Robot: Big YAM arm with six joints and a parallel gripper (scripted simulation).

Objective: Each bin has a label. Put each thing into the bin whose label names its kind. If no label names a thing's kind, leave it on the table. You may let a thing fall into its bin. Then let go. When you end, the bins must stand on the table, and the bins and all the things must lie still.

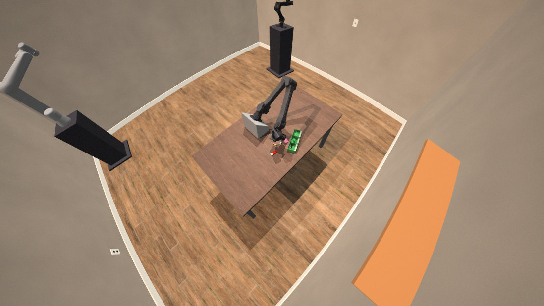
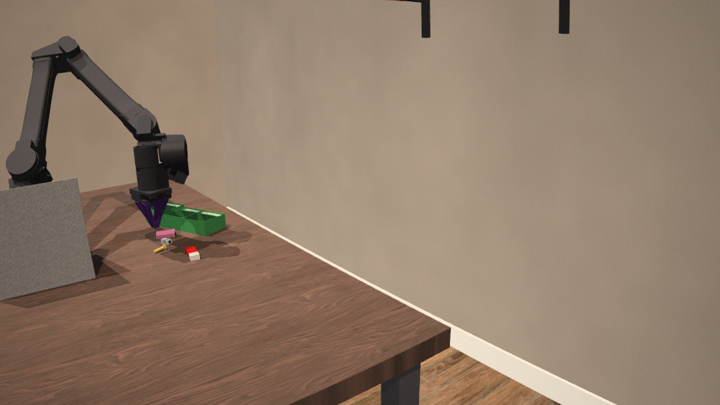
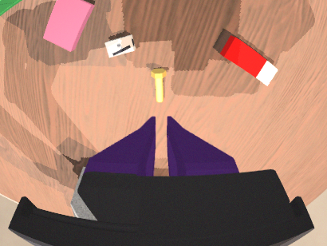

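My gripper [image 2: 156,227] [image 3: 161,123] has its purple fingers nearly together, with a thin gap and nothing in it. It hangs above the table. A yellow bolt [image 1: 274,144] [image 2: 159,249] [image 3: 159,89] lies on the table just ahead of the fingertips in the wrist view. A small silvery sharpener [image 2: 166,241] [image 3: 118,45] lies near its head. A pink block [image 1: 286,140] [image 2: 165,233] [image 3: 68,25] lies between the sharpener and the green bins [image 1: 292,150] [image 2: 201,227]. A red block with a white end [image 1: 273,153] [image 2: 191,252] [image 3: 243,57] lies on the other side. The bin labels are too small to read.
The three green bins stand in a row near the table's long edge. A grey slanted panel [image 1: 254,126] [image 2: 40,241] stands on the table on the other side of my gripper. The table [image 1: 236,167] [image 2: 241,327] ends just beyond the bins.
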